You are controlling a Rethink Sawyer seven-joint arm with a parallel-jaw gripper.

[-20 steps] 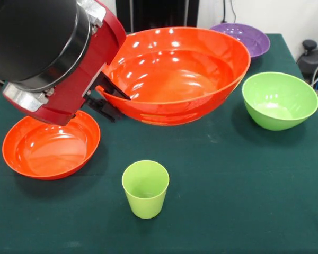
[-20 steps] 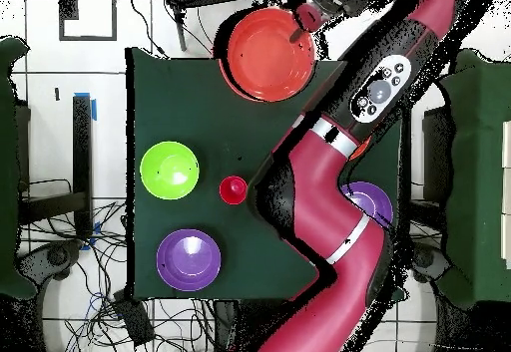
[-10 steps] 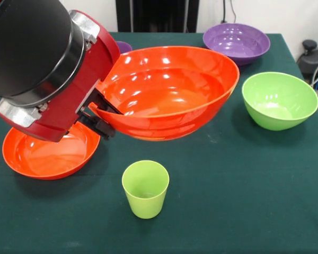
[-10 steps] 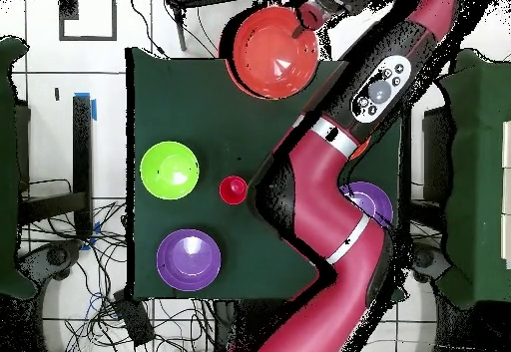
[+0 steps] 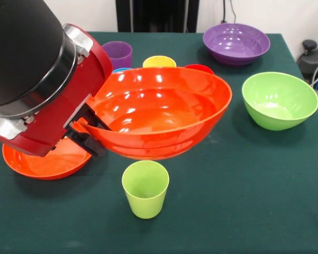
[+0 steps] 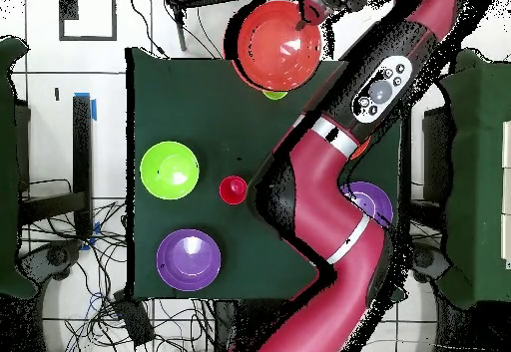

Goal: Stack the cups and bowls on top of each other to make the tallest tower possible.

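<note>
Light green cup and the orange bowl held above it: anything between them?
Nothing. In the front view the held orange bowl hangs above and slightly in front of the light green cup, with only bare green tablecloth showing in the gap; they are not touching.

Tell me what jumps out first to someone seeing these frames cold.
The big orange bowl, held tilted in the air by the tool at its rim, fills the middle of the front view. Just below it a light green cup stands upright on the table. The red and black arm looms at the left.
</note>
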